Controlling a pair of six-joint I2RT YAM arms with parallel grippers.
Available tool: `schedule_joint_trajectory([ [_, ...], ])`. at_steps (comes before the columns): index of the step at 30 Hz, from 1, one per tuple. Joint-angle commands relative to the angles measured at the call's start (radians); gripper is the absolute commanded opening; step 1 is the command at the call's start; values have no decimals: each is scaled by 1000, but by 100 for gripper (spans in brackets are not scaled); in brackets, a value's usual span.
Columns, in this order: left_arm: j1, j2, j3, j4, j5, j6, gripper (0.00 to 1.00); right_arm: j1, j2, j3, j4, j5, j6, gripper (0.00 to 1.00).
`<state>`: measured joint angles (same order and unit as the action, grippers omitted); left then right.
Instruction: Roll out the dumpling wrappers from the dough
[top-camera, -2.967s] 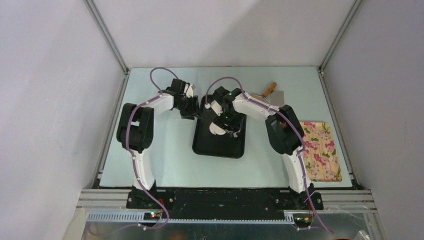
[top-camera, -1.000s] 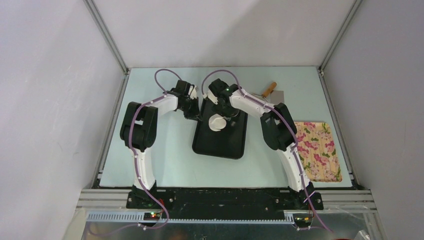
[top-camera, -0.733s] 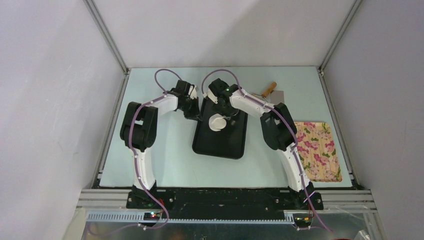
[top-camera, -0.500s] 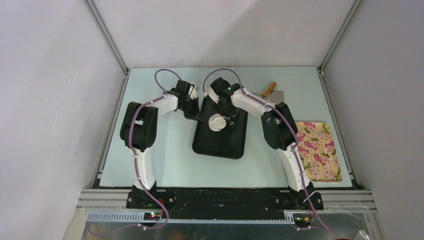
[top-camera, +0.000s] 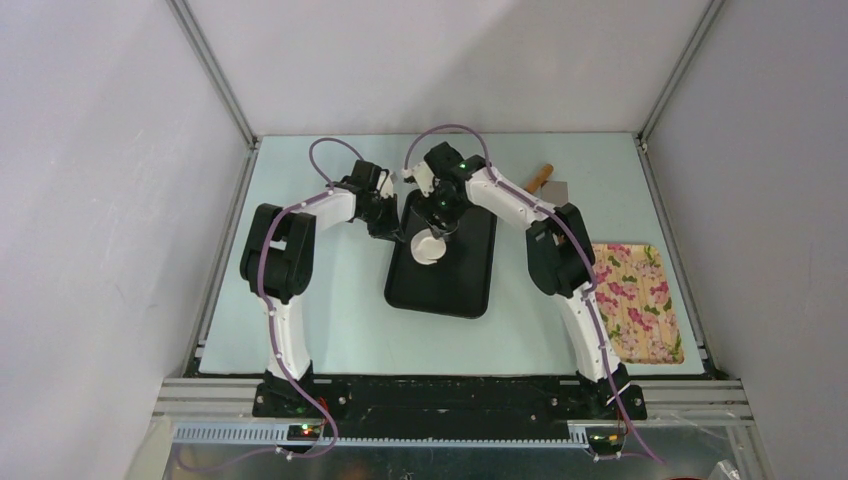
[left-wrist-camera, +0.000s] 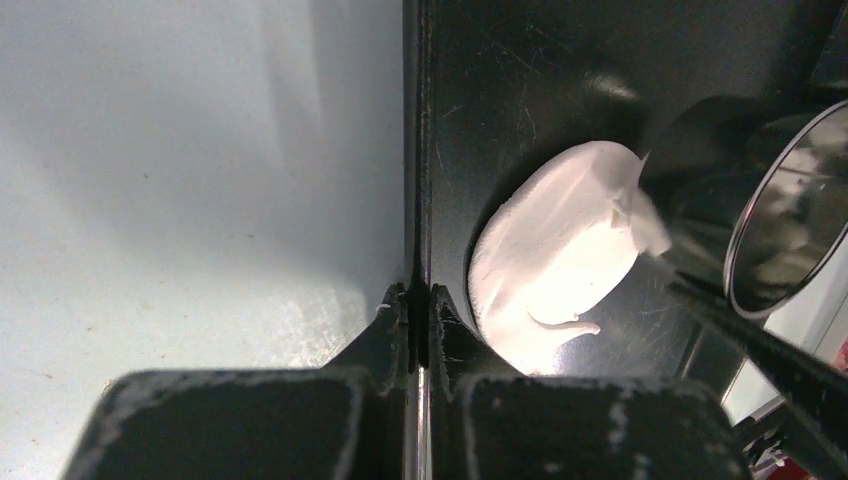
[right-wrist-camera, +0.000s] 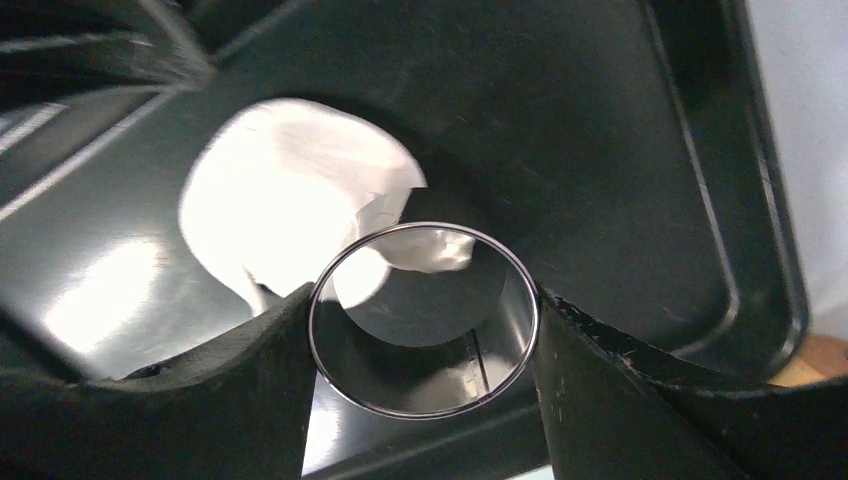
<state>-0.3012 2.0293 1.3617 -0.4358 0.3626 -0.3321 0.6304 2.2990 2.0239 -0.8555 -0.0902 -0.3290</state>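
The dough (top-camera: 428, 247) is a flattened white disc with a ragged edge, lying in the far left part of the black tray (top-camera: 440, 292). In the left wrist view the dough (left-wrist-camera: 555, 250) lies just right of the tray's left rim (left-wrist-camera: 418, 150), and my left gripper (left-wrist-camera: 418, 300) is shut on that rim. My right gripper (right-wrist-camera: 422, 320) is shut on a round steel cup (right-wrist-camera: 470, 385), held tilted by its sides. The cup's mouth is at the far edge of the dough (right-wrist-camera: 290, 200). From above, the right gripper (top-camera: 438, 222) hangs over the far side of the dough.
A wooden-handled scraper (top-camera: 540, 180) lies on the table at the back right of the tray. A floral board (top-camera: 640, 300) lies at the right edge of the table. The two wrists stand close together over the tray's far left corner.
My right gripper, still holding the cup, has shifted toward the tray's far end, and more of the dough shows. The left arm has stayed where it was on the rim.
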Motion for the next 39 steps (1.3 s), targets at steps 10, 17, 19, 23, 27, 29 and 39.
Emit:
schedule_joint_trajectory([
  [10, -15, 26, -10, 3, -16, 8, 0, -46, 91, 190, -96, -443, 153, 0],
  [17, -15, 29, -8, 4, -13, 6, 0, -140, 24, 119, -12, -658, 273, 0],
  [19, -17, 29, -5, 5, -14, 6, 0, -154, 8, 108, 5, -655, 289, 0],
  [23, -15, 29, -6, 5, -16, 7, 0, -161, -24, 71, 6, -511, 286, 0],
  [27, -15, 29, -7, 5, -16, 9, 0, -167, -52, -19, 54, -456, 319, 0],
  [29, -15, 31, -5, 7, -15, 7, 0, -168, -58, -56, 87, -462, 347, 0],
  [39, -15, 18, -11, 9, -21, 10, 0, -170, 20, -54, 149, -597, 482, 0],
])
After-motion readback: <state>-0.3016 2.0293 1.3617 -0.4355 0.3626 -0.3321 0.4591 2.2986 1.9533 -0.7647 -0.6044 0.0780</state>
